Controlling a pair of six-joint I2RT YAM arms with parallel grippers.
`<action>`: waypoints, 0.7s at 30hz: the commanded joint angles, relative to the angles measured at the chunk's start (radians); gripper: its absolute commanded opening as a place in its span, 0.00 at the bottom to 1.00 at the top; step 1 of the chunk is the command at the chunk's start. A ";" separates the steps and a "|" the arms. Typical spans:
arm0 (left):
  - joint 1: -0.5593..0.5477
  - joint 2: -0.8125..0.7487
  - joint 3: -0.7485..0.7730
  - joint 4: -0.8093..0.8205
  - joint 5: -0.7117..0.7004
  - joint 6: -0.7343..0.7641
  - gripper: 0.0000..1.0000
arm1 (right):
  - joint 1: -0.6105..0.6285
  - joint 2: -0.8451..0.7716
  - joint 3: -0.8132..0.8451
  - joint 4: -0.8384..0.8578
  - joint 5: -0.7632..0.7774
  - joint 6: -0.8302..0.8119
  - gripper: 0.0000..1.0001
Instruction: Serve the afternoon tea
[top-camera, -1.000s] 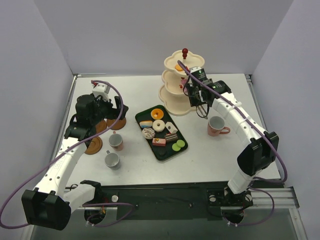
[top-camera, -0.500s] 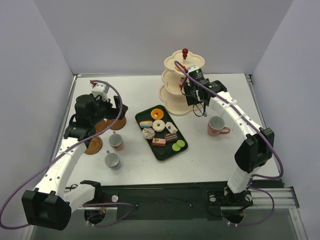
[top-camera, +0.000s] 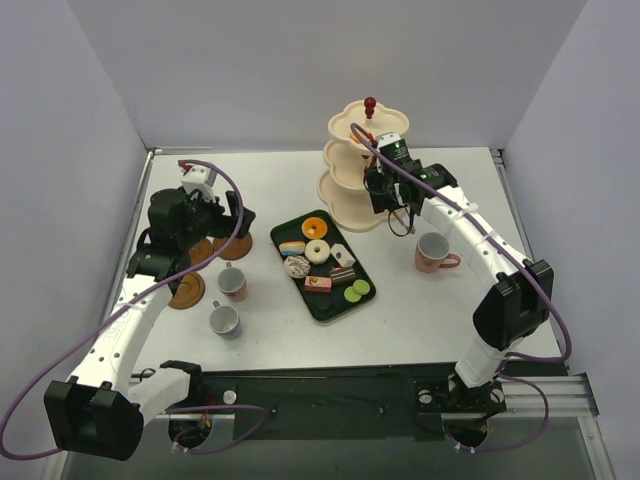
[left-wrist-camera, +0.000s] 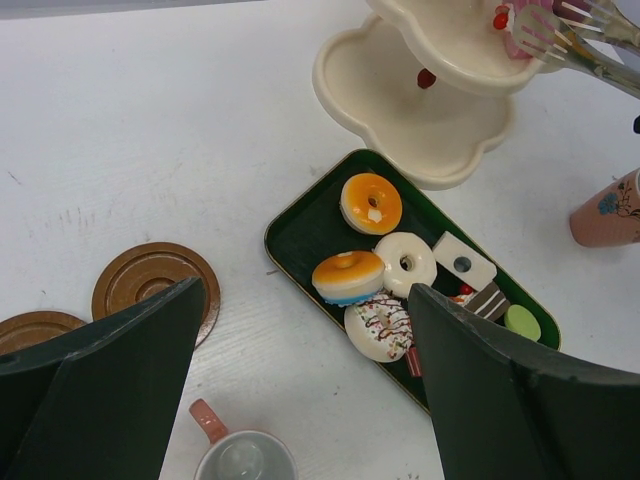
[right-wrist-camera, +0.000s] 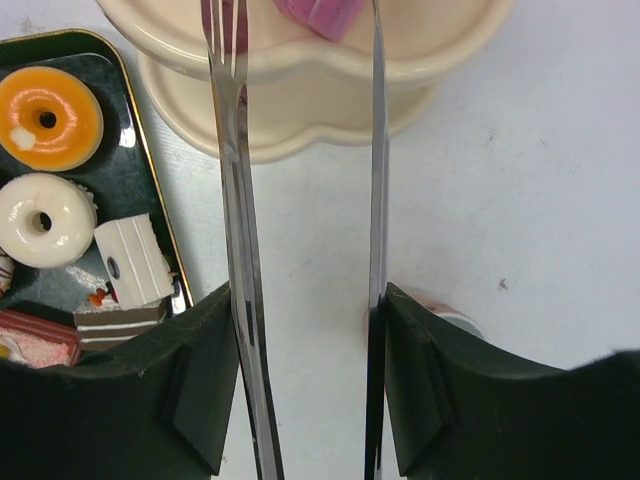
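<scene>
Right hand grips tongs, parted by pink sweet: light, slippery; pinch its sides. Left hand wide open, empty.

Three cups, three saucers, four donuts, one stand, one tray, one pair of tongs

The stand is just ahead of the right claw. One sweet lies on one of its tiers, between the arms of the tongs. The tray with the other sweets lies on the tabletop between both claws. One cup stands behind the right claw. The saucers lie left of the left claw, and two cups stand behind it.
</scene>
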 joint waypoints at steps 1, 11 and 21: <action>0.008 -0.018 0.027 0.040 0.022 -0.005 0.94 | 0.008 -0.104 -0.053 0.019 0.040 0.002 0.49; 0.008 -0.016 0.027 0.043 0.023 -0.007 0.94 | 0.069 -0.280 -0.214 0.030 0.083 0.027 0.51; 0.010 -0.018 0.024 0.045 0.025 -0.009 0.94 | 0.082 -0.340 -0.263 0.036 0.108 0.016 0.48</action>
